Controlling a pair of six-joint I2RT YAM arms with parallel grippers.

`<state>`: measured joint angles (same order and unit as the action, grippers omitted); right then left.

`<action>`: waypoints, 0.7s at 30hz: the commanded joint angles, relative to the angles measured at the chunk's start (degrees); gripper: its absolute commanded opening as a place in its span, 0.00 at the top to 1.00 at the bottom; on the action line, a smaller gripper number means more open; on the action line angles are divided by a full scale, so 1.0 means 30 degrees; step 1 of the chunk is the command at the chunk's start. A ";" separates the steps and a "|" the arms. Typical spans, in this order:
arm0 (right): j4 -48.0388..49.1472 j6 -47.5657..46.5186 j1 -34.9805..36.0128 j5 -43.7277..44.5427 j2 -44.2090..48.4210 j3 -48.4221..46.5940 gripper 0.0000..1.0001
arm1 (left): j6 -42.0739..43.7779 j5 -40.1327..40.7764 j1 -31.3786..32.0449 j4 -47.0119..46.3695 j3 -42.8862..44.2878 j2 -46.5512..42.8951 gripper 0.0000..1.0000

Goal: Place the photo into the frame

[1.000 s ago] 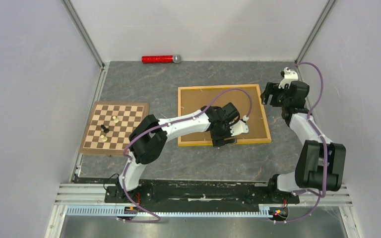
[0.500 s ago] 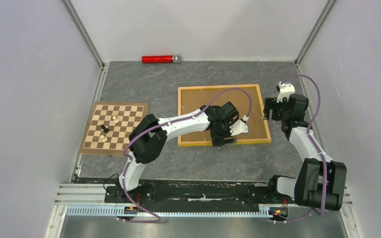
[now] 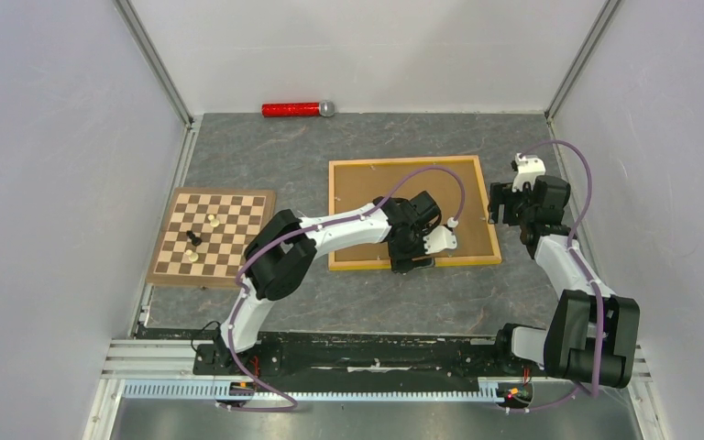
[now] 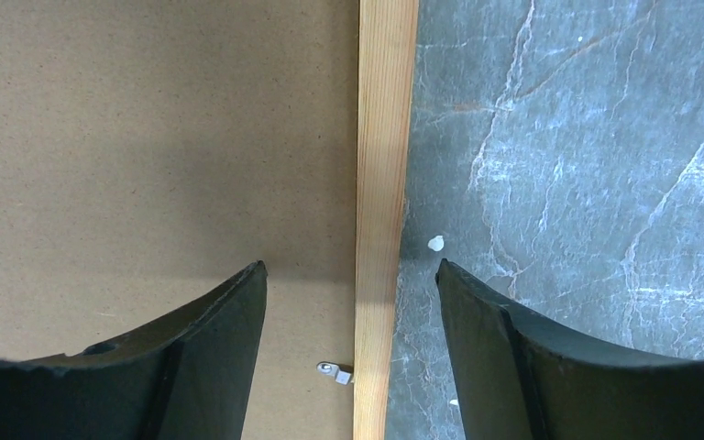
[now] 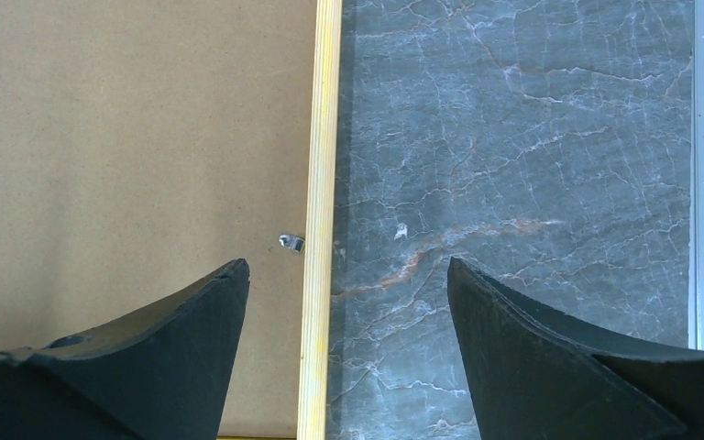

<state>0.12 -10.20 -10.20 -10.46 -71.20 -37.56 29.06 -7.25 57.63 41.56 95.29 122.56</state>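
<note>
The frame (image 3: 403, 161) lies face down mid-table, its brown backing board (image 3: 367, 197) in place. The photo is out of sight, presumably beneath. We poise our left gripper (image 4: 348, 275) astride the near rail and our right gripper (image 5: 348, 266) astride the right rail, fingers spread wide and holding nothing, likely to work the metal tabs (image 5: 291, 242).

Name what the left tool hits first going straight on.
Likely the frame rail, lying between the open fingers of the left tool; one finger is over the backing board, the other over the table. Height unclear.
</note>
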 commanded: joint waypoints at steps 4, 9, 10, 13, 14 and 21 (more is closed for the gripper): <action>0.0487 -0.0154 -0.0248 -0.0280 -0.0133 0.0069 0.18 | -0.0008 -0.0216 -0.0023 -0.0394 0.0802 0.0418 0.27; 0.0462 -0.0055 -0.0338 -0.0475 -0.0284 0.0069 0.18 | -0.0416 -0.0083 0.0029 -0.0458 0.0875 0.0686 0.31; 0.0463 -0.0027 -0.0332 -0.0507 -0.0291 0.0055 0.18 | -0.0470 -0.0004 0.0039 -0.0443 0.0871 0.0720 0.32; 0.0458 -0.0029 -0.0379 -0.0533 -0.0305 0.0056 0.18 | -0.0603 0.0321 0.0143 -0.0452 0.0689 0.0697 0.35; 0.0458 -0.0028 -0.0396 -0.0529 -0.0295 0.0063 0.18 | -0.0700 0.0478 0.0204 -0.0489 0.0577 0.0621 0.36; 0.0458 0.0017 -0.0519 -0.0775 -0.0350 0.0040 0.19 | -0.1502 0.1550 0.0725 -0.1169 -0.0315 0.0191 0.41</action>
<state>0.12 -10.15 -11.33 -11.77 -72.07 -37.56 27.70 -3.84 58.70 40.23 95.29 123.44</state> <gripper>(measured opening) 0.819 0.608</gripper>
